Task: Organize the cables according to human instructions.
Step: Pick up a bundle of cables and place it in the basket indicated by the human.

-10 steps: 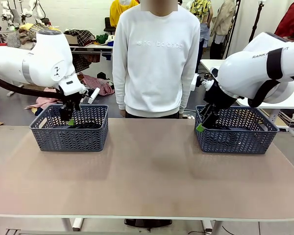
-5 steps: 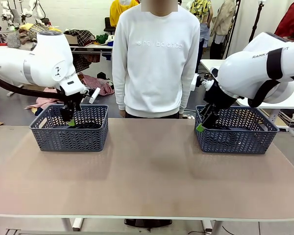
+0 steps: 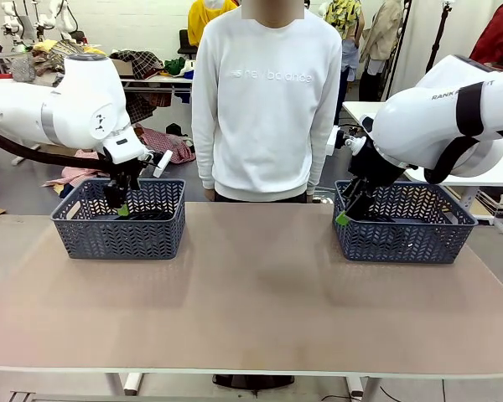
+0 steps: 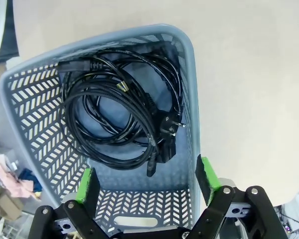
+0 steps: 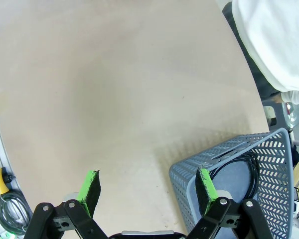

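Nearest the camera, the tabletop (image 3: 251, 293) is seen bare across its middle. Farther back, at ten o'clock, a grey basket (image 3: 117, 230) is placed, and the left pincer (image 3: 118, 203) is hung just above its opening, spread wide with nothing held. In the left wrist view coiled black cables (image 4: 119, 119) are shown lying on that basket's floor, plugs toward the nearer wall; how many loops are stacked there cannot be told surely. At two o'clock a second basket (image 3: 407, 234) is set, with the right pincer (image 3: 345, 216) poised at its near-left corner, likewise fully spread and empty. A dark coil (image 5: 241, 167) is glimpsed inside. Beyond, a person in a white sweatshirt (image 3: 267, 100) is stood at twelve o'clock. The sorting looks largely done; any next lift is best made straight up, clear of the basket walls.
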Robot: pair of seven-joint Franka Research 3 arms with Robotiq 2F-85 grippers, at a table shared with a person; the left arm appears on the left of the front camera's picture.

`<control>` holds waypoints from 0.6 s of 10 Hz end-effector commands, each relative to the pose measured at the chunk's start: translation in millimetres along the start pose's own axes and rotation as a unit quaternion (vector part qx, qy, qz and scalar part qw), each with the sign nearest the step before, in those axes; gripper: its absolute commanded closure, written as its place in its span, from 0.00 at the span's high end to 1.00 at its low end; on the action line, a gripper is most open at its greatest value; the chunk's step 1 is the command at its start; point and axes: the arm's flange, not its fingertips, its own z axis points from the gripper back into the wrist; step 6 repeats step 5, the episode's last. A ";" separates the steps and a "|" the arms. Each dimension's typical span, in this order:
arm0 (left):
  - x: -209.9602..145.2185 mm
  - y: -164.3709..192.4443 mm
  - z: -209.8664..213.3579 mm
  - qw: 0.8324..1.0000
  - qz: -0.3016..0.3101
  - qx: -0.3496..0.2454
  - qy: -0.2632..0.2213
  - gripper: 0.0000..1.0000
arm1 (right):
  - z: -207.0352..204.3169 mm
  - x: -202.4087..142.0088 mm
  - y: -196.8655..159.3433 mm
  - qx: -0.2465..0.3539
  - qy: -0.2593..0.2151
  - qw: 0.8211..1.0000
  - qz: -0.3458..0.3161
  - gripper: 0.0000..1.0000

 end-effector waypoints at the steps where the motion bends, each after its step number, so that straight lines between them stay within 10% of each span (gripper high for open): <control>1: -2.5 0.0 0.6 1.000 -0.005 0.001 0.003 1.00 | 0.1 0.0 1.3 -0.001 0.000 1.000 0.000 1.00; 6: -2.5 0.0 0.6 1.000 -0.005 0.001 0.003 1.00 | 0.1 0.0 1.3 -0.001 0.000 1.000 0.000 1.00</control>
